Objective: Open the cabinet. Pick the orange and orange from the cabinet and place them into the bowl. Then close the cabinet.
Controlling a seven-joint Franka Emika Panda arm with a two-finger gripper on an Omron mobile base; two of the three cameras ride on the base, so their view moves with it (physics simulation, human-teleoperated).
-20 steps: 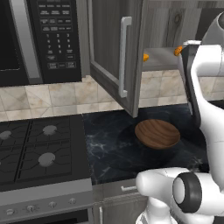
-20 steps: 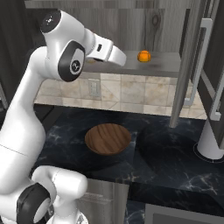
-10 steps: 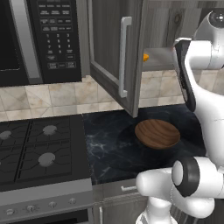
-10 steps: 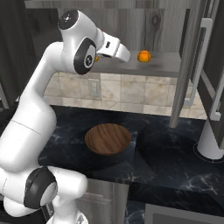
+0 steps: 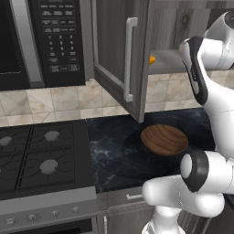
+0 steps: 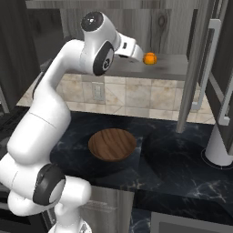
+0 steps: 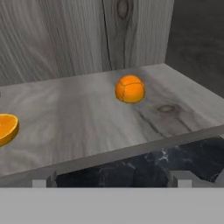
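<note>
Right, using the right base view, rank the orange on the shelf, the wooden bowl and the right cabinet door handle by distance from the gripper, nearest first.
From the gripper:
1. Orange, on the cabinet shelf just past the fingertips.
2. Right cabinet door handle, further right, on the open door.
3. Bowl, on the dark counter well below.

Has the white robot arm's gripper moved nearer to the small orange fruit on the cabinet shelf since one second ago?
Yes. In the right base view the gripper has moved right along the grey shelf, closing on the orange fruit, not yet touching it.

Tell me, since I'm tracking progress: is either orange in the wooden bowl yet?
No: the wooden bowl on the counter holds nothing, and both oranges lie on the cabinet shelf.
</note>
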